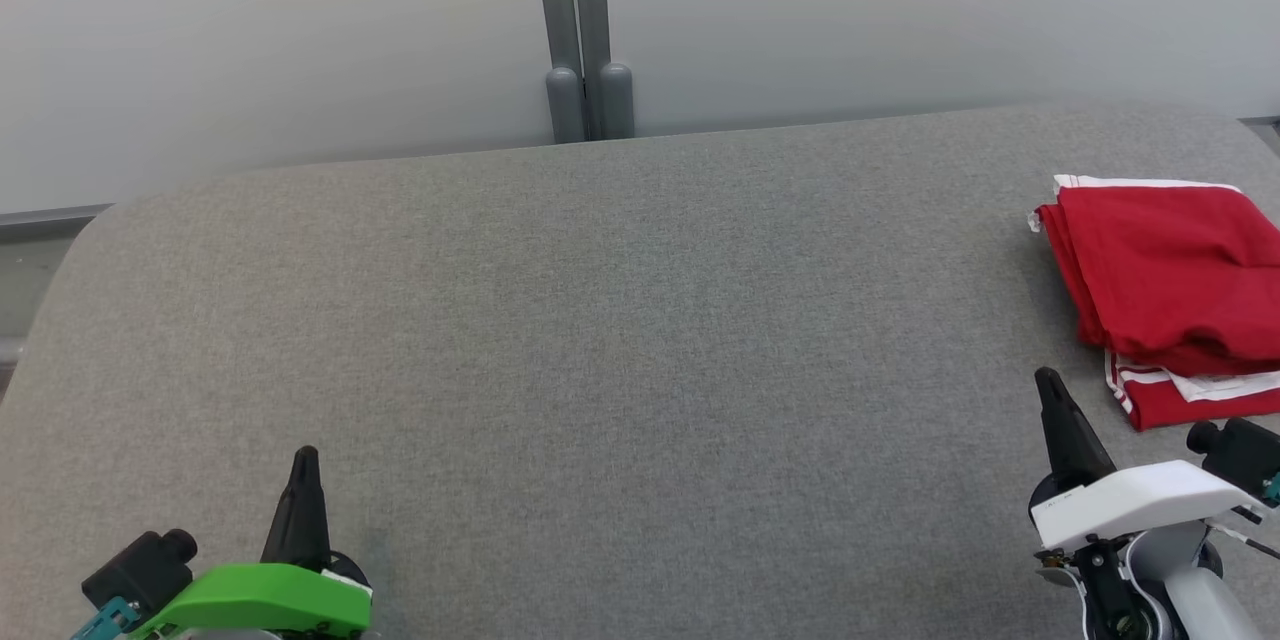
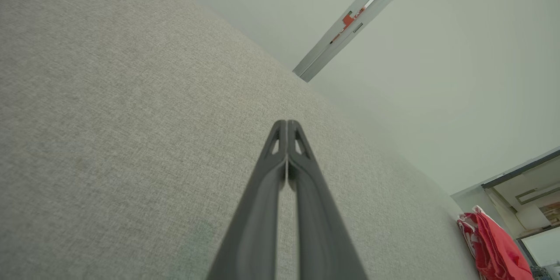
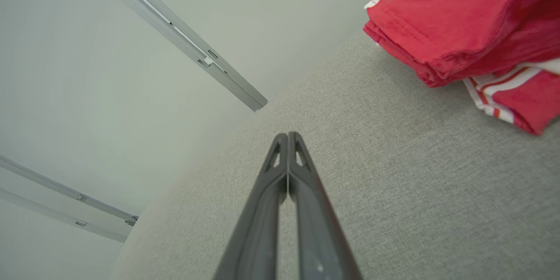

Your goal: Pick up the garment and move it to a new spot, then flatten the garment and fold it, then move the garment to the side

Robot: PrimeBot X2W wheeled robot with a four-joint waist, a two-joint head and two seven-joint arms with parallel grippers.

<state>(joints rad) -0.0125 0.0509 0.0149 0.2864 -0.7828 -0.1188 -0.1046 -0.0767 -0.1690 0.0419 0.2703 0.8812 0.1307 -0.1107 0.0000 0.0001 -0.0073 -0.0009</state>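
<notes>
A red garment (image 1: 1170,290) with white striped trim lies folded in a stack at the far right of the grey fabric surface (image 1: 620,350); it also appears in the right wrist view (image 3: 472,22) and at the lower right of the left wrist view (image 2: 496,249). My right gripper (image 1: 1048,380) is shut and holds nothing, a short way left of and nearer than the garment's front corner. Low at the left, my left gripper (image 1: 305,455) is shut and holds nothing, far from the garment. Both pairs of fingers meet at the tips in the left wrist view (image 2: 287,123) and the right wrist view (image 3: 288,135).
A pale wall runs behind the surface, with a grey vertical post (image 1: 585,30) at the middle of the far edge. The surface's corners are rounded at the far left and far right. The garment's right side runs off the head view.
</notes>
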